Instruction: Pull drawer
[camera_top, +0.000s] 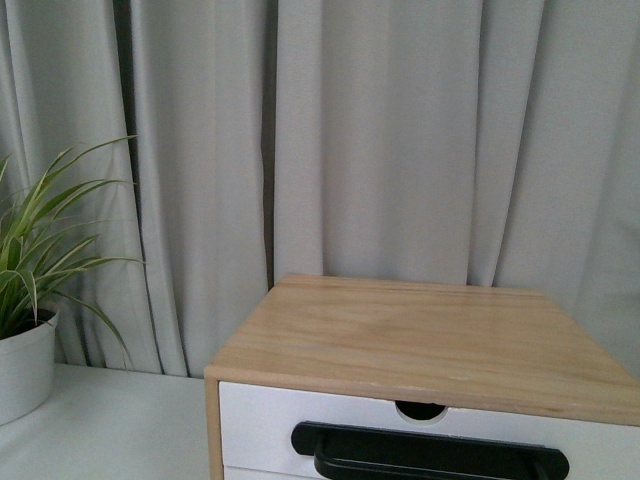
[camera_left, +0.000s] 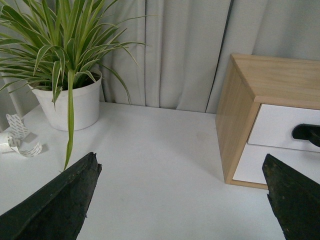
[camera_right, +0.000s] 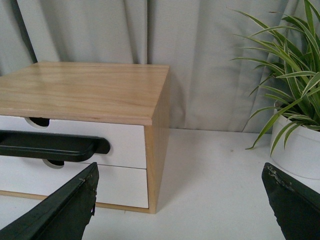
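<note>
The wooden cabinet (camera_top: 420, 340) stands in front of me on the white table. Its uppermost drawer (camera_top: 260, 420) has a white front, a half-round notch (camera_top: 420, 410) in its upper edge and a long black bar handle (camera_top: 430, 450); the front sits flush with the cabinet. In the left wrist view the drawer (camera_left: 275, 127) lies to the right of my left gripper (camera_left: 182, 200), which is open over bare table. In the right wrist view the drawer (camera_right: 125, 137) and its handle (camera_right: 50, 146) lie left of my open right gripper (camera_right: 180, 200). Neither gripper touches the cabinet.
A similar white drawer front (camera_right: 115, 182) sits below the top one. A potted spider plant (camera_left: 70, 102) stands left of the cabinet, another pot (camera_right: 300, 150) to its right. Curled white tape (camera_left: 20, 140) lies near the left pot. Grey curtains (camera_top: 380, 140) hang behind.
</note>
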